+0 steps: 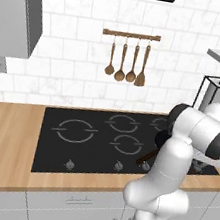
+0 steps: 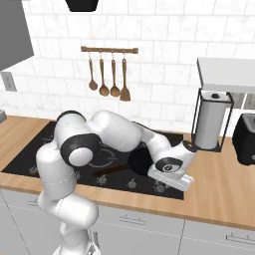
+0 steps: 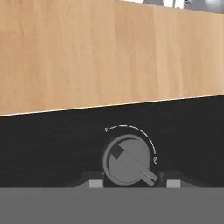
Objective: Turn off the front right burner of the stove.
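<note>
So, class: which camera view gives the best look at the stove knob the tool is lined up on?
The hand view: the knob sits large and central between the tool fingertips, with its pointer bar and dial arc readable. In the right base view the hand covers that spot on the stove; the left base view shows other small knobs, while the arm blocks the stove's right front.

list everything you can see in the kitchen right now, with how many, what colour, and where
stove: one, black glass, set in the counter
knobs: four, grey, one between the hand's fingertips
pan: one, dark, on the stove behind the arm
counter: one, light wood
wooden utensils: four, brown, on a wall rail
paper towel holder: one, black frame, right counter
toaster: one, black, far right
hand: one, light grey tips, straddling one knob
</note>
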Controlling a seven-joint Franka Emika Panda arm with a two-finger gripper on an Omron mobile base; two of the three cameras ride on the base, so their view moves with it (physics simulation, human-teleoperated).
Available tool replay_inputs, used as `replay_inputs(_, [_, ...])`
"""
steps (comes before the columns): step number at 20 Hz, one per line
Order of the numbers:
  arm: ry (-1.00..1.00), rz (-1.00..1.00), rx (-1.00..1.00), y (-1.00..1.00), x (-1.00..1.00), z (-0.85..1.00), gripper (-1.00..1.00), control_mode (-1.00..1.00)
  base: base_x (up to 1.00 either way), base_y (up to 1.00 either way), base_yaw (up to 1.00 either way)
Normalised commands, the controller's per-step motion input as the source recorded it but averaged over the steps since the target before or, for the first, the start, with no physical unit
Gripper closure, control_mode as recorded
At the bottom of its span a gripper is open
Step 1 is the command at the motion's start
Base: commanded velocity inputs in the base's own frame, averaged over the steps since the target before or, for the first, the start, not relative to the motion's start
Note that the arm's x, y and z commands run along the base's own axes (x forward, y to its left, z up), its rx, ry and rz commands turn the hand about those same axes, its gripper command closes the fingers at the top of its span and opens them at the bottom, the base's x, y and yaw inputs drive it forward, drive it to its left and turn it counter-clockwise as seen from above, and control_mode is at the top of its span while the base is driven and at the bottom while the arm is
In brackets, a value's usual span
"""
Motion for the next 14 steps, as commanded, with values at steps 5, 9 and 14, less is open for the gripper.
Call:
replay_inputs(5, [0.00,-1.00,0.00,0.00,0.00,-0.03,1.00,-1.00,0.00,0.00,0.00])
replay_inputs(9, [0.00,-1.00,0.00,0.00,0.00,-0.02,1.00,-1.00,0.00,0.00,0.00])
replay_inputs(14, [0.00,-1.00,0.00,0.00,0.00,-0.03,1.00,-1.00,0.00,0.00,0.00])
